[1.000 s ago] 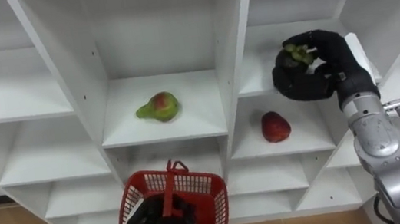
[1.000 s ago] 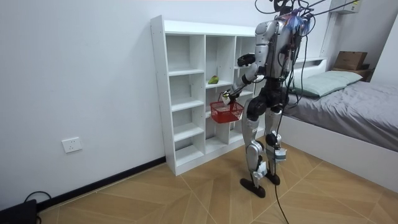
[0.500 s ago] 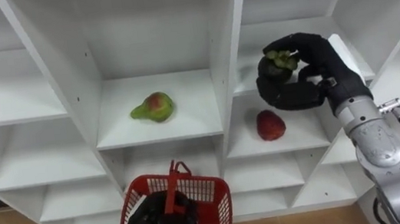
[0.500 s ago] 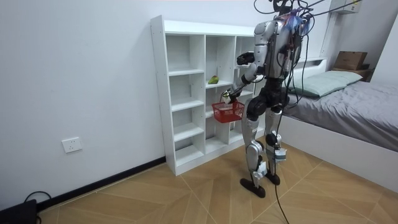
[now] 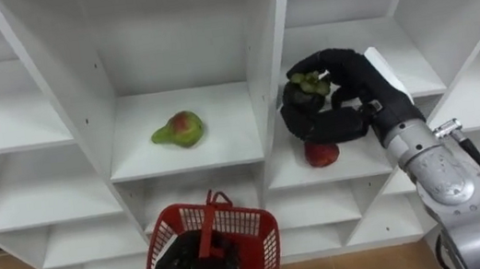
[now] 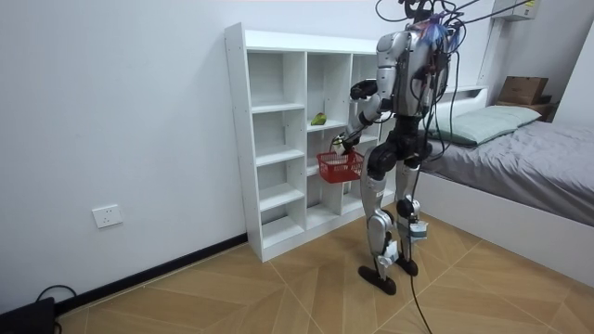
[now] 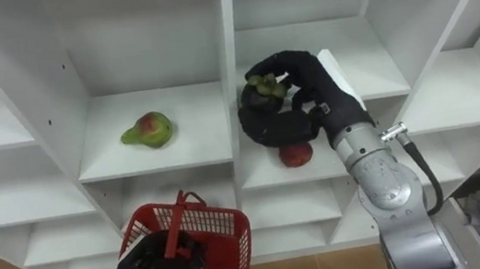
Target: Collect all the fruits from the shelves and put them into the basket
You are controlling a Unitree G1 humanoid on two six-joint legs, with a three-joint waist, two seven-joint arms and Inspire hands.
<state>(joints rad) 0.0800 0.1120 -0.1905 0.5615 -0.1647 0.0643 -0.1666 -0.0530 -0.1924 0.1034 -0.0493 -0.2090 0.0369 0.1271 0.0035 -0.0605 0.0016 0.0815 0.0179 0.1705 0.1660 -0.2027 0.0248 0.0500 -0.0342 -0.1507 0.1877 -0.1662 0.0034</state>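
- Standing close before the white closet (image 6: 239, 139), the robot faced its open compartments; a bed (image 6: 529, 158) lay behind it at the room view's right.
- Right hand (image 5: 348, 74) was clenched round a small green-topped fruit (image 5: 307, 81), dark below the green, held in front of the compartment to the right of the middle divider (image 5: 269, 56) and just beside that upright.
- A red fruit (image 5: 321, 154) sat on the shelf directly under that hand, its upper part hidden by the hand's lower fingers.
- A pear (image 5: 177, 130), green with a red blush, lay on its side in the middle compartment, left of the divider, well apart from both hands.
- Left hand (image 5: 192, 266) was low in the eye views, curled round the handle of a red basket (image 5: 264, 243).
- The basket hung in front of the lower shelves, below the pear's compartment and down-left of the held fruit. I could not tell whether it held anything, as the hand covered much of its inside.
- Other compartments showed bare white boards.
- A wall socket (image 6: 109, 216) sat low on the wall at the room view's left, and a cardboard box (image 6: 524, 90) beyond the bed.
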